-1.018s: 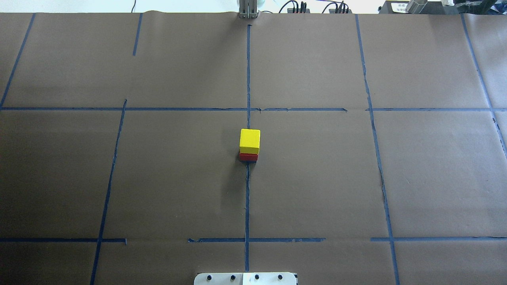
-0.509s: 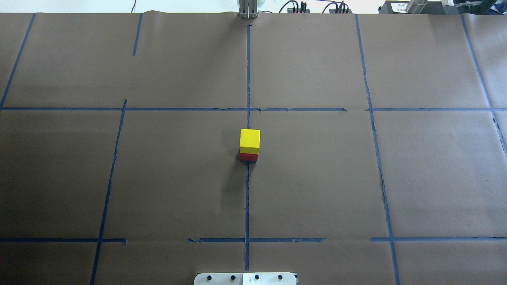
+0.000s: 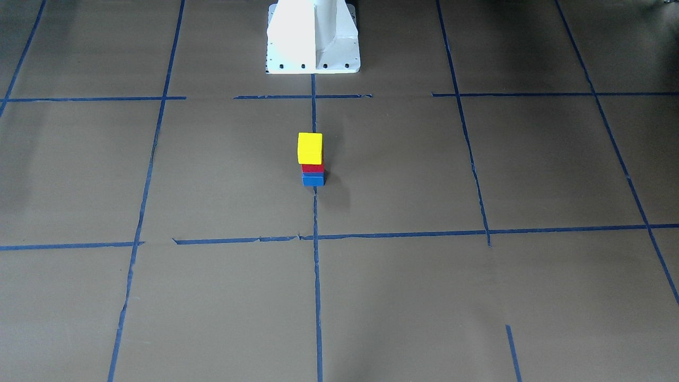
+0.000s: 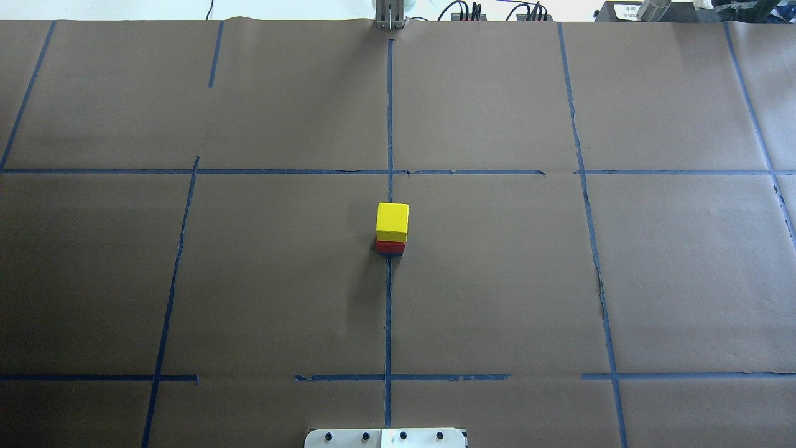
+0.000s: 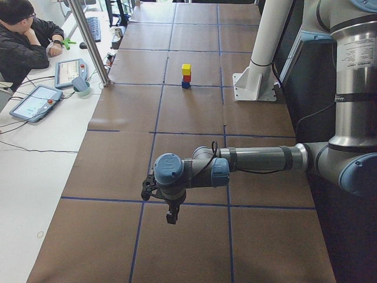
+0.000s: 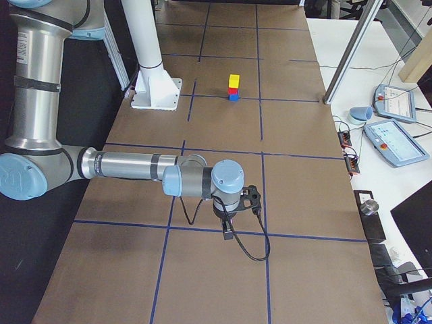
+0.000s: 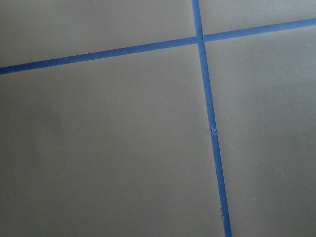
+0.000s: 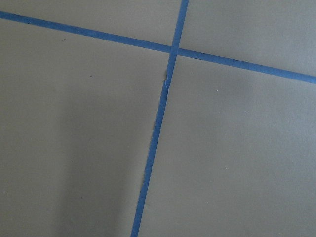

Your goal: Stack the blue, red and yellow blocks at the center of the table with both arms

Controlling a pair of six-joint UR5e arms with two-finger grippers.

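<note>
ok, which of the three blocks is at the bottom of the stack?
The blue block, the only one resting on the table. The red block sits on it and the yellow block tops the stack.

The surface (image 4: 497,280) is covered with matt brown paper, crossed by strips of blue tape (image 4: 388,311) that are ragged in places. The yellow block (image 4: 392,219), red block (image 4: 390,247) and blue block (image 3: 313,181) look smooth and evenly painted. The white base (image 3: 313,37) looks smooth with a slight sheen.
</note>
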